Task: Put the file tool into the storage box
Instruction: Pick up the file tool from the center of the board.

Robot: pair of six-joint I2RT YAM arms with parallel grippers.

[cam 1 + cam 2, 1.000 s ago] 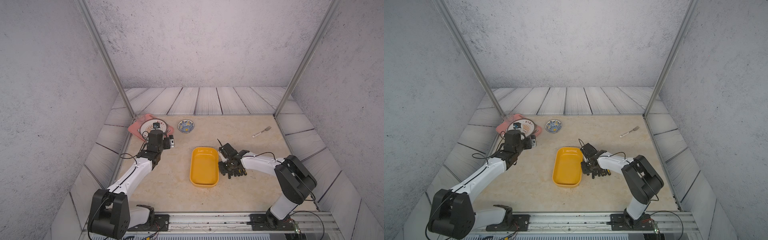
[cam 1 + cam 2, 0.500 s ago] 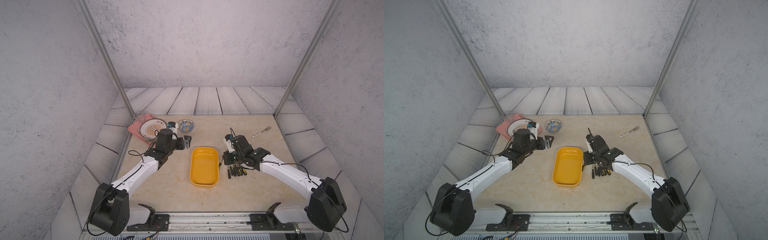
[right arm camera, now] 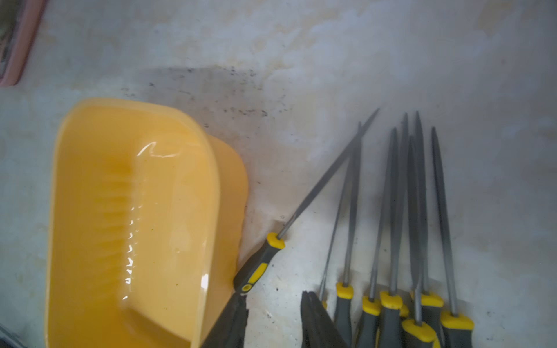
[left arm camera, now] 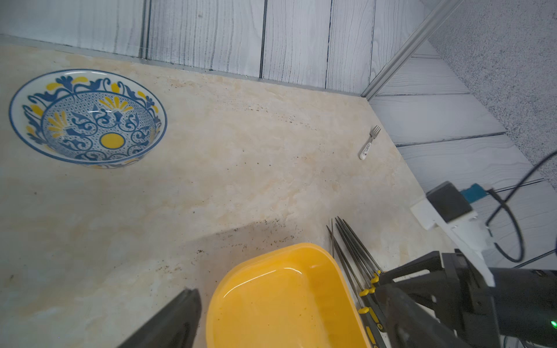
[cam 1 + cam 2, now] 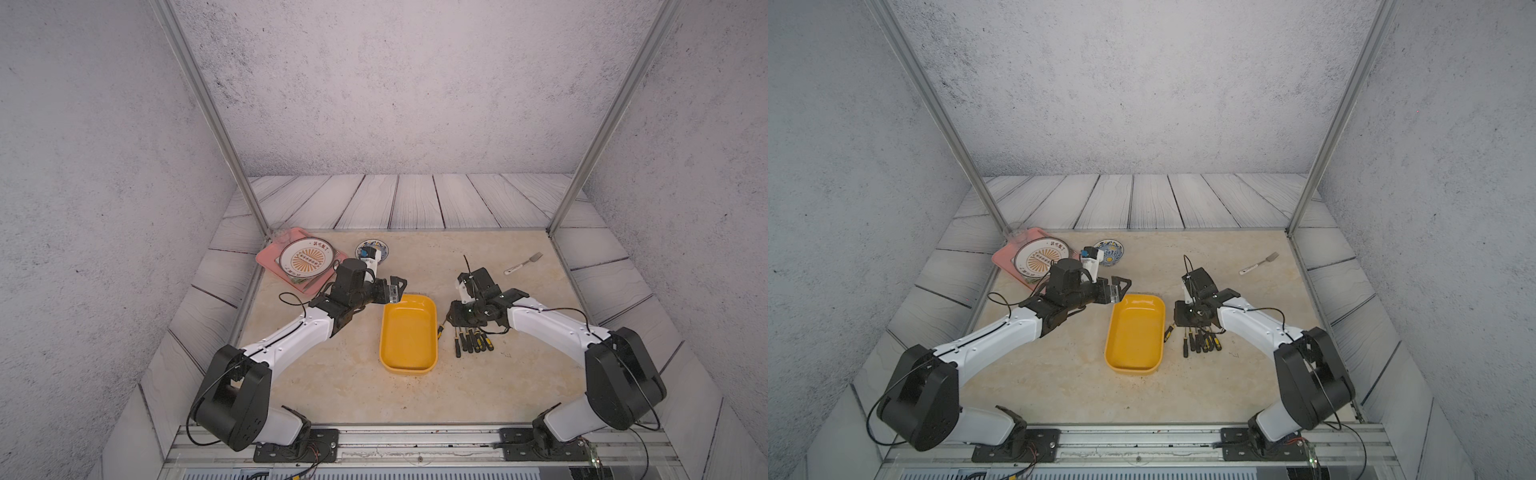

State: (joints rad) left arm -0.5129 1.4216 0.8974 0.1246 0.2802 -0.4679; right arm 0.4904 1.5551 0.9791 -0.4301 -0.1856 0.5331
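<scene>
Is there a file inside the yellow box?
No, the box is empty, and the files all lie outside it, right beside it.

Left arm (image 5: 291, 332) stretched low from its 7 o'clock base toward centre; left gripper (image 5: 398, 288) level, pointing 3 o'clock, jaws wide apart. Right arm (image 5: 548, 328) reaches toward 10 o'clock; right gripper (image 3: 272, 296) tipped downward, jaws slightly parted.
</scene>
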